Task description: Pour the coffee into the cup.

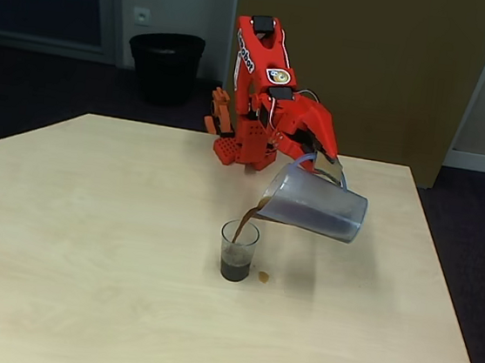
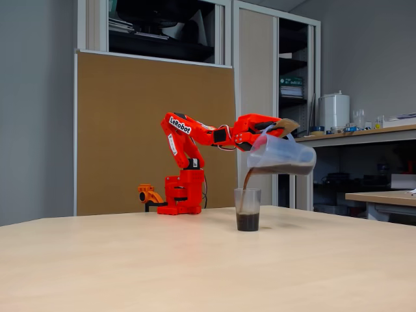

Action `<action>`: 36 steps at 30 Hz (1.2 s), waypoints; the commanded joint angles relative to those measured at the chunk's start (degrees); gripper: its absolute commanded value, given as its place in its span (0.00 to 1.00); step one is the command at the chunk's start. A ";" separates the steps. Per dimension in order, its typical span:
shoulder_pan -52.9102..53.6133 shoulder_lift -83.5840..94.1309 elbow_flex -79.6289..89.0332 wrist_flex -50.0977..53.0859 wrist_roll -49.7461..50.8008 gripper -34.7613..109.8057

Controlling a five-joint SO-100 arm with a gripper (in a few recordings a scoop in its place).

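Item: jug (image 1: 316,209), translucent, rigid, light and draining; my gripper (image 1: 325,167) clamped on its handle, tilted to my right over the cup (image 1: 238,251) mid-table. Coffee (image 1: 243,224) streaming in. Cup thin, tippable; spilled drop (image 1: 262,277) just beside it.

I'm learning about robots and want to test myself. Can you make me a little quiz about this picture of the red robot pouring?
1. True or false: the jug is standing upright on the table.
2. Where is the stream of coffee going? A) into the cup B) onto the floor C) into the black bin
3. What lies on the table just right of the cup in the fixed view from above?

Key
1. False: the gripper holds it by the handle, tipped in the air above the table.
2. A
3. A small brown drop, looking like spilled coffee.
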 commanded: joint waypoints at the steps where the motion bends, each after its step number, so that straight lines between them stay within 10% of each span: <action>1: -0.44 2.72 -0.26 -2.37 1.41 0.24; 36: -0.35 0.97 -0.97 -3.87 2.29 0.24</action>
